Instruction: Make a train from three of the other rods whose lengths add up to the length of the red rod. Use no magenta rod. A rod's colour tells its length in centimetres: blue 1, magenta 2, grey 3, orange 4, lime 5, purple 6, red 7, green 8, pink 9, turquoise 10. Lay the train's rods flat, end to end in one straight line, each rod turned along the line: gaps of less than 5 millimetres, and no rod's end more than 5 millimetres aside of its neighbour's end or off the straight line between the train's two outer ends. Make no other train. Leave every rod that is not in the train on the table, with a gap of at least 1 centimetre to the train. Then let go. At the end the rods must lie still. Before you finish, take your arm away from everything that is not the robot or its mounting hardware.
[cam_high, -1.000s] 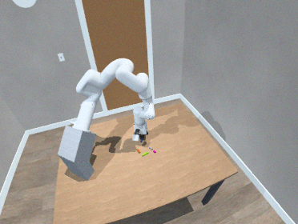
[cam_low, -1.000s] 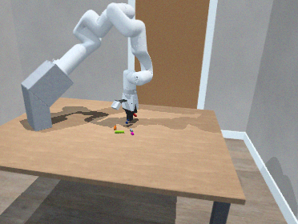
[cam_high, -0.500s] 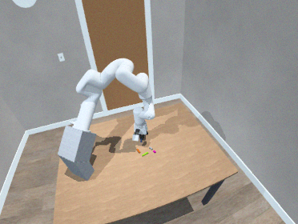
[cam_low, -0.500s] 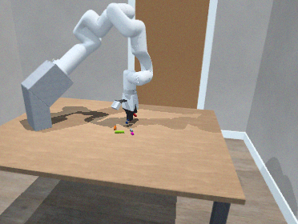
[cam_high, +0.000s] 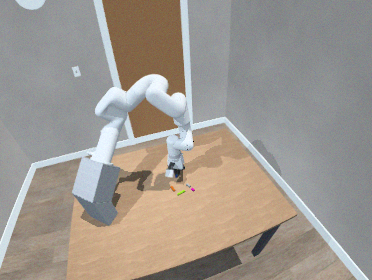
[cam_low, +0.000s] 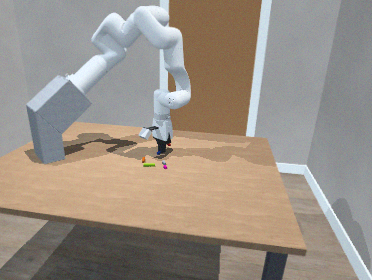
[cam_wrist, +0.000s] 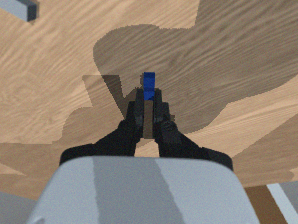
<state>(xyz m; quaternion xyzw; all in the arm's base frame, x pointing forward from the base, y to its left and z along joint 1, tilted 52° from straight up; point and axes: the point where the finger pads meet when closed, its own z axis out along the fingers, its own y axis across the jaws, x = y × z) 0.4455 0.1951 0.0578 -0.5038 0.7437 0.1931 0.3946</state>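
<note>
My gripper (cam_high: 177, 174) (cam_low: 160, 151) (cam_wrist: 148, 100) points down, low over the table, shut on a blue rod (cam_wrist: 149, 95). A second blue rod (cam_wrist: 149, 77) lies just beyond it in the wrist view, in line with it; I cannot tell whether the two touch. An orange rod (cam_high: 172, 188) (cam_low: 143, 160) and a lime rod (cam_high: 181, 192) (cam_low: 149, 165) lie apart on the table. A small grey rod (cam_high: 188, 185) (cam_low: 164, 162) lies close to a magenta rod (cam_high: 193, 189) (cam_low: 165, 167). A red rod (cam_low: 169, 144) shows partly behind the gripper.
The wooden table (cam_high: 225, 210) (cam_low: 225, 200) carries the arm's grey base (cam_high: 97, 185) (cam_low: 50, 125) on its left side. The arm's shadow falls across the table around the gripper. A grey block's corner (cam_wrist: 22, 8) shows at the wrist view's top left.
</note>
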